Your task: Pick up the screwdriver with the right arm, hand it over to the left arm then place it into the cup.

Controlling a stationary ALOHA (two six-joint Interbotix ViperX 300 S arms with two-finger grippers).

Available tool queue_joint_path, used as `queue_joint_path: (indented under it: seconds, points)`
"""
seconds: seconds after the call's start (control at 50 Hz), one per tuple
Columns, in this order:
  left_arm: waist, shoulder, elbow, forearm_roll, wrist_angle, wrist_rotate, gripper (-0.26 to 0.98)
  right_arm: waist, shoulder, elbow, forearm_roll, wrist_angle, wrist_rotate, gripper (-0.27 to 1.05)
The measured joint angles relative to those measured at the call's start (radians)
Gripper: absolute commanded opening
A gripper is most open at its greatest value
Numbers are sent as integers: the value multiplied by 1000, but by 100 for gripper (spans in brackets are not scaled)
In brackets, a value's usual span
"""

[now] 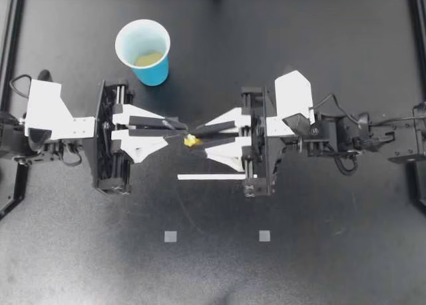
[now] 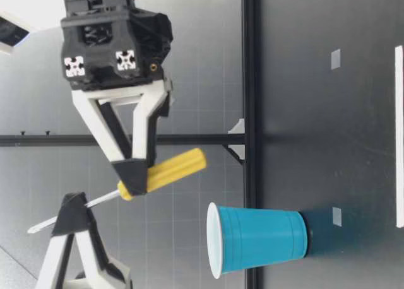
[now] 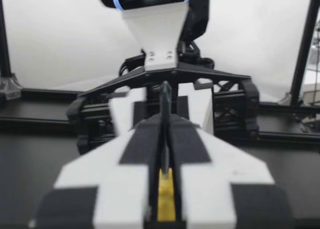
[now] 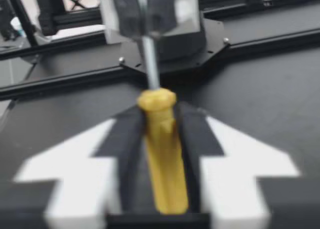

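Handover step, mid-exchange. The screwdriver (image 1: pixel 191 140) hangs above the tabletop (image 1: pixel 306 258) centre, with the right jaws clamped on its yellow handle and the left jaws closed on the shaft. Next, I judge, the right jaws must release and back off. Then the left arm carries it to the cup (image 1: pixel 154 70) at 11 o'clock.

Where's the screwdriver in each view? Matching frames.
Top: screwdriver between left end effector and right end effector, mid-table.
Low: held above the table, higher than the blue cup.
Left wrist: shaft inside the left end effector.
Right wrist: yellow handle inside the right end effector.
Shared landmark: blue cup, top and low only.
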State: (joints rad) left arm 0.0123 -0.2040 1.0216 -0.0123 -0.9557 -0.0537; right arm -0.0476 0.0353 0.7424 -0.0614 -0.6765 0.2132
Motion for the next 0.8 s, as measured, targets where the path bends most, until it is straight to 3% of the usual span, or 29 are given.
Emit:
queue_joint_path:
  seconds: [0.08,0.38,0.56,0.8]
  points:
    - [0,-2,0,0,0,-3,2,0,0,0,12,0,-2,73]
    - [3,-12,26,-17,0,37,2,0,-25,2,18,0,-6,72]
    - [84,-48,87,-112,3,147,2,0,-94,41,18,-6,-6,72]
    - [235,-129,140,-215,2,304,2,0,-147,84,20,-38,-5,72]
